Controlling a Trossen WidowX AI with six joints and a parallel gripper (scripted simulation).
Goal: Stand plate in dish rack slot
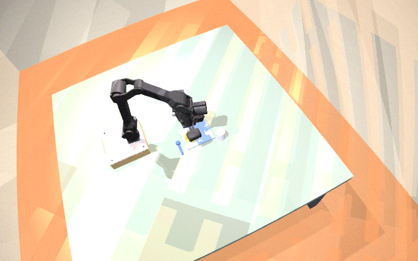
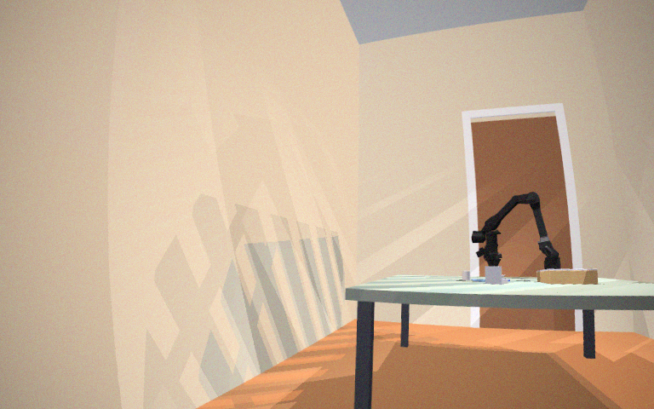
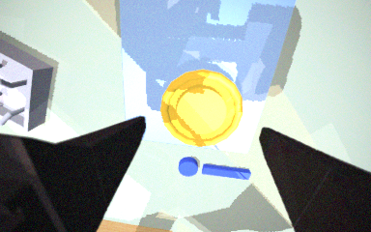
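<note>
Yellow and round, the plate (image 3: 201,107) lies flat on a blue mat (image 3: 208,43) on the surface (image 1: 277,147). You have not picked it up yet. Your end effector (image 3: 203,159) hangs right over it, with its fingers wide apart and nothing between them. In the wrist view the plate sits just past the gap, toward 12 o'clock. A blue spoon (image 3: 214,169) lies near the plate at 6 o'clock. The dish rack (image 3: 21,99) is off at 9 o'clock, well apart from the plate. A white cup (image 1: 220,134) stands beside the mat.

So nothing is done so far, I think. You have to go down, grab the plate, carry it to the rack, stand it up between the rails, let go, and pull the arm away.
</note>
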